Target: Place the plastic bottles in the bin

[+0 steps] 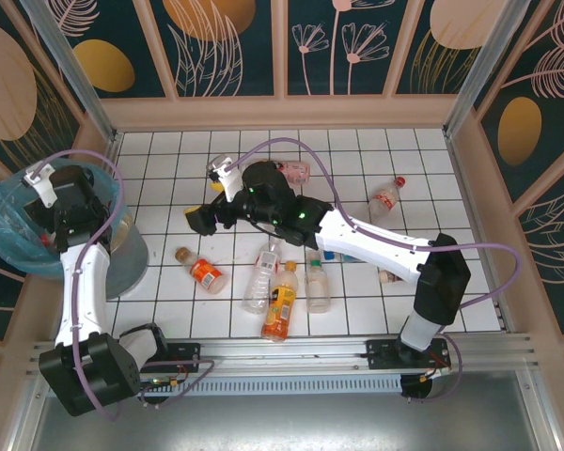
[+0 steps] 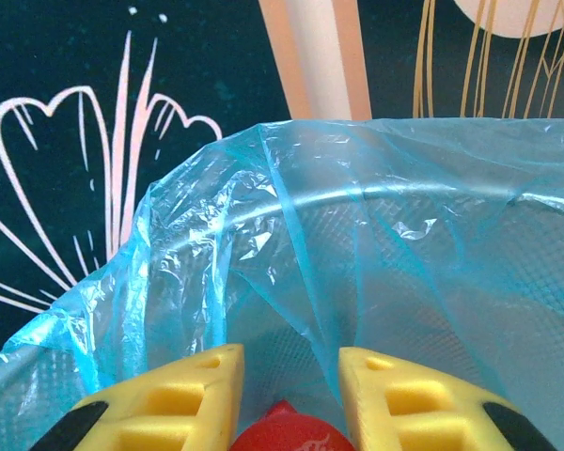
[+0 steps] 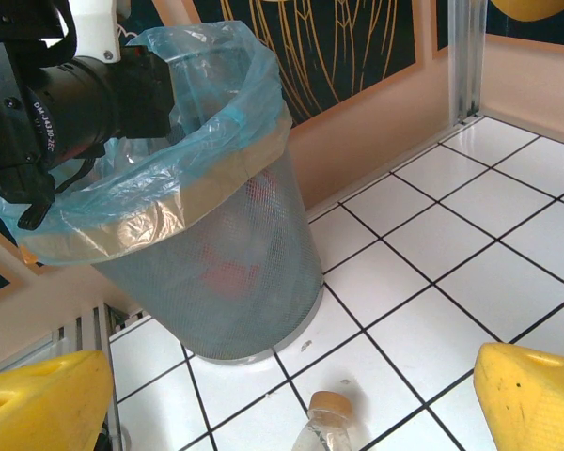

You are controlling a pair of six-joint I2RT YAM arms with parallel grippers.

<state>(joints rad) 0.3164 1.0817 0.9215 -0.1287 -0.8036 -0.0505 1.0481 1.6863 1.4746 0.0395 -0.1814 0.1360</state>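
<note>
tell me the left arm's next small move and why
Most likely open the left gripper. Its yellow fingers are clamped on what looks like a red bottle, and beyond them is the blue-bagged inside of the bin; the top view also puts that wrist over the bin, so a release should drop it in.

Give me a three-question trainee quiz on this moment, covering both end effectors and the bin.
1. True or false: the right end effector is shut on a bottle.
2. The left end effector hangs over: A the bin; B the tiled table; C the front rail.
3. Fill in: the bit of the held bottle showing between the left end effector's fingers is ___.
Key: 1 false, its jaws stand open above a tan-capped bottle; 2 A; 3 red.
</note>
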